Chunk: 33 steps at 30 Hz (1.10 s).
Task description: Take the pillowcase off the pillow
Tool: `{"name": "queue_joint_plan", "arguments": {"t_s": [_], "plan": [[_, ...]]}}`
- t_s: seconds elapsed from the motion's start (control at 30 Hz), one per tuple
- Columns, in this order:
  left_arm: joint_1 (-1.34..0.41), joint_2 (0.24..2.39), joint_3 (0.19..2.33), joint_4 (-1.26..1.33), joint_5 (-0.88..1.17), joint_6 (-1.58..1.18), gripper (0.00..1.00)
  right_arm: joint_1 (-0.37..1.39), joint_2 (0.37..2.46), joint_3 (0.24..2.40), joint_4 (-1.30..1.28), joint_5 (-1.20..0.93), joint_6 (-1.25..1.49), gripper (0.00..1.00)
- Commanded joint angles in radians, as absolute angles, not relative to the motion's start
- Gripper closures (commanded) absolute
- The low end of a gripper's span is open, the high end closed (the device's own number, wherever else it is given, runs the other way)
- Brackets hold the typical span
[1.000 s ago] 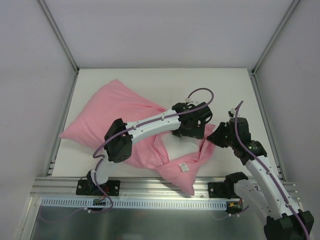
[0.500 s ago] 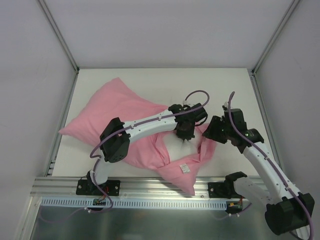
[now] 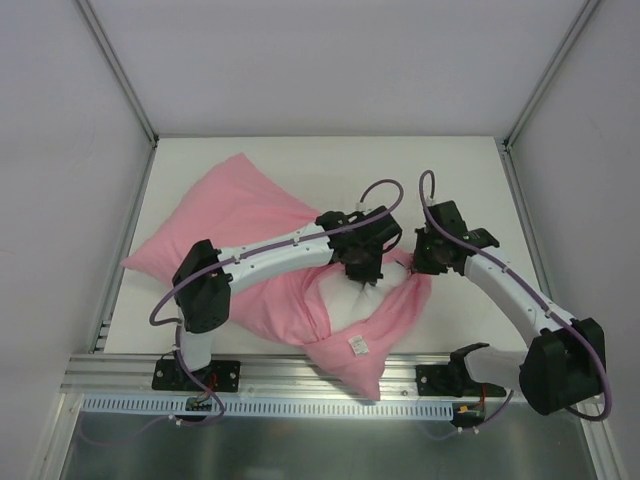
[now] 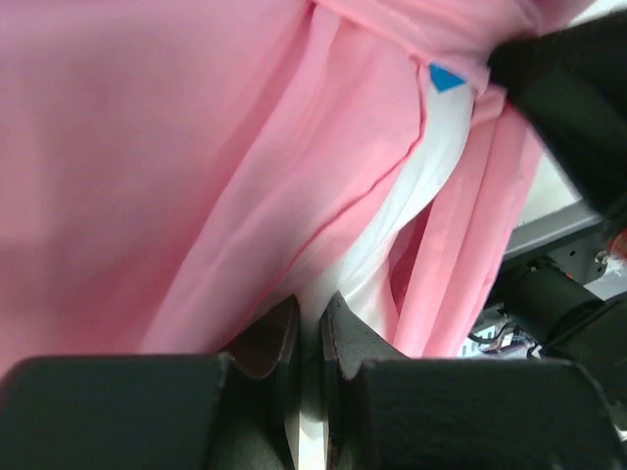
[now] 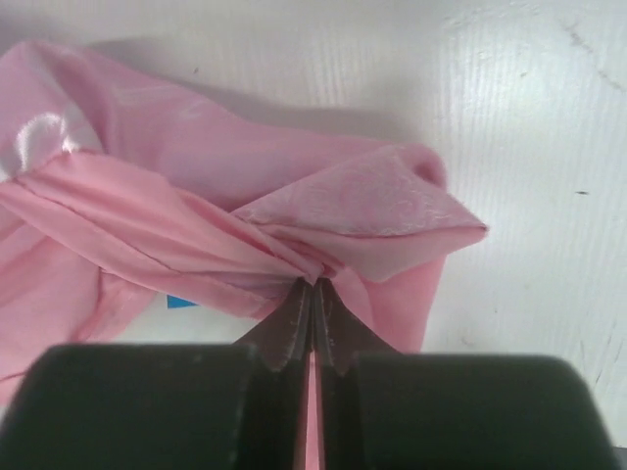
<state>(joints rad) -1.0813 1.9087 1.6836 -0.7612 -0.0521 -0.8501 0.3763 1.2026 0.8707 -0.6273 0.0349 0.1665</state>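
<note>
The plump white stuffed pillow (image 3: 348,308) sits mostly inside the glossy pink fabric pillowcase (image 3: 225,225) on the white table (image 3: 300,160), and at its open mouth my outstretched left gripper (image 4: 310,305) pinches the pillow while my right gripper (image 5: 313,290), elbow bent, clamps the pillowcase's bunched hem.

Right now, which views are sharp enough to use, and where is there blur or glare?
Top external: evenly lit, sharp, only soft shadows beside the pillowcase. Left wrist: too close, pink folds and the white pillow look soft, the right end effector a dark blur. Right wrist: fabric crisp, mild sheen on the print, table bright, right end effector blurred.
</note>
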Motion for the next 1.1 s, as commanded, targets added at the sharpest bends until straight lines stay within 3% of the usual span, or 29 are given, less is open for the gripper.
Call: {"name": "queue_joint_plan", "arguments": {"t_s": [0.0,0.37,0.57,0.8,0.93,1.07], "plan": [[-1.101,1.794,1.635,-0.769,-0.002,-0.862,1.00,0.289,1.178,0.907,-0.602,0.074,0.150,0.99],[-1.144,1.351,1.263,-0.697,-0.029,-0.939,1.00,0.130,1.216,0.971,-0.563,-0.202,0.123,0.99],[-1.143,1.181,1.186,-0.649,-0.095,-0.977,1.00,0.112,1.221,0.881,-0.456,-0.346,0.175,0.99],[-1.141,1.239,1.264,-0.626,-0.097,-0.946,1.00,0.170,1.197,0.775,-0.377,-0.393,0.232,0.99],[-1.112,1.327,1.392,-0.618,-0.129,-0.920,1.00,0.303,1.146,0.709,-0.347,-0.354,0.293,0.99],[-1.036,1.393,1.451,-0.618,-0.112,-0.931,1.00,0.406,0.960,0.592,-0.307,-0.306,0.422,0.99]]}}
